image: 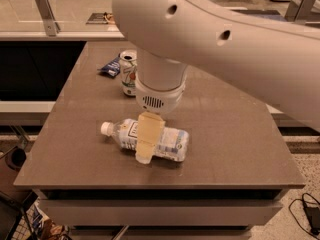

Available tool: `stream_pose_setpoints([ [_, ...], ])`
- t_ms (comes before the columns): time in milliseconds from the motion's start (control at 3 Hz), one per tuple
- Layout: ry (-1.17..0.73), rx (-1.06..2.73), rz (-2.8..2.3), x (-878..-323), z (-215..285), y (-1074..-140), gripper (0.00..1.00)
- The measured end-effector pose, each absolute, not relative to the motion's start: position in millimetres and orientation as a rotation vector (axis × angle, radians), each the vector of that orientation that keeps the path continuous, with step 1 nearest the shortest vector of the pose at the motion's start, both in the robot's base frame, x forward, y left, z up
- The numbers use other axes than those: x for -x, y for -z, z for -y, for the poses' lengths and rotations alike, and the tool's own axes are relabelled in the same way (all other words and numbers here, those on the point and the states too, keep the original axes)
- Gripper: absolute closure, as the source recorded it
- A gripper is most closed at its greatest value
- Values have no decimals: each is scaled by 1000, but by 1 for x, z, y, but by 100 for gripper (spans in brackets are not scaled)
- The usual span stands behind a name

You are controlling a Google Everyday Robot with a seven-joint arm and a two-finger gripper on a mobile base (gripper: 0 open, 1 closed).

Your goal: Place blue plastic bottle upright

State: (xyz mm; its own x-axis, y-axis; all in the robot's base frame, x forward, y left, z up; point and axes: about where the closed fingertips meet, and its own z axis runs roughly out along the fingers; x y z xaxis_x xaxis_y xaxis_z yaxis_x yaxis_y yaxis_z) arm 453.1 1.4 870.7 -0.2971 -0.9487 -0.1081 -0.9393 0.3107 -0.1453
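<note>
The blue plastic bottle (170, 143) lies on its side near the front of the grey table (235, 134). Its white cap (106, 128) points left, and its label is white and pale blue. My gripper (146, 146) reaches down from the white wrist (159, 91) straight onto the middle of the bottle. Its tan lower part crosses the label and hides it there. The bottle rests on the table.
A white-green drink can (128, 71) stands upright behind the bottle, partly hidden by my wrist. A small dark-blue snack wrapper (109, 69) lies to its left. My large white arm (235, 39) spans the upper right. A counter with a glass panel stands behind the table.
</note>
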Motion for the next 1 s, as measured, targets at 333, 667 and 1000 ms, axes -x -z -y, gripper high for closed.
stream_pose_setpoints([
  [333,48,1727,-2399,-451,-5,-865,0],
  [667,0,1701,-2390,-444,-14,-857,0],
  [1000,17,1704,-2394,-445,-17,-854,0],
])
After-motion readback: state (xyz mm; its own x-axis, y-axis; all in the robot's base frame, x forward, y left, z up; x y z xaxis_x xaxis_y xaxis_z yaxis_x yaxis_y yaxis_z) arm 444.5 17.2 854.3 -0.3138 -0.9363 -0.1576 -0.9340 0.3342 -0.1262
